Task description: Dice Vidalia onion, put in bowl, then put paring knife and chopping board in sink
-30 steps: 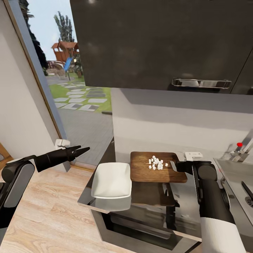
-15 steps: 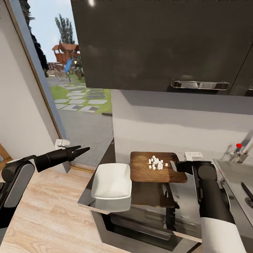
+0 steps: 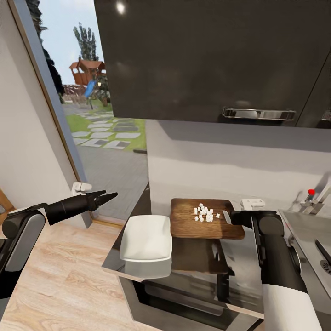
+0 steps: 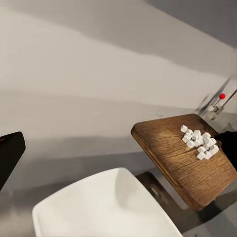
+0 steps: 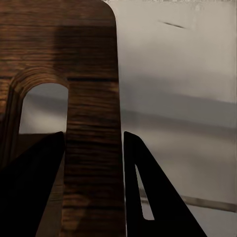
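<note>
Right gripper (image 3: 228,216) clamped on the chopping board (image 3: 193,226), one finger (image 5: 29,192) on each side of the strip beside the slot hole. Holding the board level, a bit above the countertop (image 3: 239,271), judging by the dark shadow under it. Little white cubes of the Vidalia onion (image 3: 205,213) piled on the board, close to the gripper end. Long side of the board running away from the gripper, straight toward the bowl (image 3: 146,238). Far end of the board just beside the bowl's rim. Probably next: tip that far end down so the cubes slide in. Left gripper (image 3: 105,197) open, holding nothing, out over the floor, well apart from the bowl. Paring knife (image 3: 323,250) lying in the sink (image 3: 307,225).
</note>
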### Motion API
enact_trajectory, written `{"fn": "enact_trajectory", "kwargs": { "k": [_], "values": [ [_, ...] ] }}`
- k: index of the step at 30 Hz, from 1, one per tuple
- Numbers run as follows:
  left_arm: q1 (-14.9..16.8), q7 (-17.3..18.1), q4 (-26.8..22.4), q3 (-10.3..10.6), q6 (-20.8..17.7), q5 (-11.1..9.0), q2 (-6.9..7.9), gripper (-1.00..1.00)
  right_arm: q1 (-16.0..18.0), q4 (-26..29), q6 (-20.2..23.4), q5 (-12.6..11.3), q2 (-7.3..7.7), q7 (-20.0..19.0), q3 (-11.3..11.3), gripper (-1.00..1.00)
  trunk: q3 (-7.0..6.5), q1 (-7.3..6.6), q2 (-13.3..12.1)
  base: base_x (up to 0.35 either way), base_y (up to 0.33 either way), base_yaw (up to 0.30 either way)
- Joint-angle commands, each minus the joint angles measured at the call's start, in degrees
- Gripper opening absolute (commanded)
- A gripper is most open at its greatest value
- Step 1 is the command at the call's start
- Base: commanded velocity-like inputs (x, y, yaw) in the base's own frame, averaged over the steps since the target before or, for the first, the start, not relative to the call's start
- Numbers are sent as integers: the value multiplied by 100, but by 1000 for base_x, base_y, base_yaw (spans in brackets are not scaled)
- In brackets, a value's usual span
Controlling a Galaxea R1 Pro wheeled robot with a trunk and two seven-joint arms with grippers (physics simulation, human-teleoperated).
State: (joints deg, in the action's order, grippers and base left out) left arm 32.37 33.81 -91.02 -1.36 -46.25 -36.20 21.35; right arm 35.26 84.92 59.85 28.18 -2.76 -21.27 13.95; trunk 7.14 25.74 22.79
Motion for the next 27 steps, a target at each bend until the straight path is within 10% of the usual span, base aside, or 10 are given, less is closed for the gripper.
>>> {"fn": "enact_trajectory", "kwargs": {
  "k": [1,27],
  "values": [
    [6,11,-2,-5,-33,-13,1,100,7,6,15,51,-6,-62,11,-100,7,4,12,0,0,0],
    [6,2,2,-5,-33,-14,1,100,7,7,15,55,-6,-61,11,-100,-143,4,12,0,0,0]
  ]
}}
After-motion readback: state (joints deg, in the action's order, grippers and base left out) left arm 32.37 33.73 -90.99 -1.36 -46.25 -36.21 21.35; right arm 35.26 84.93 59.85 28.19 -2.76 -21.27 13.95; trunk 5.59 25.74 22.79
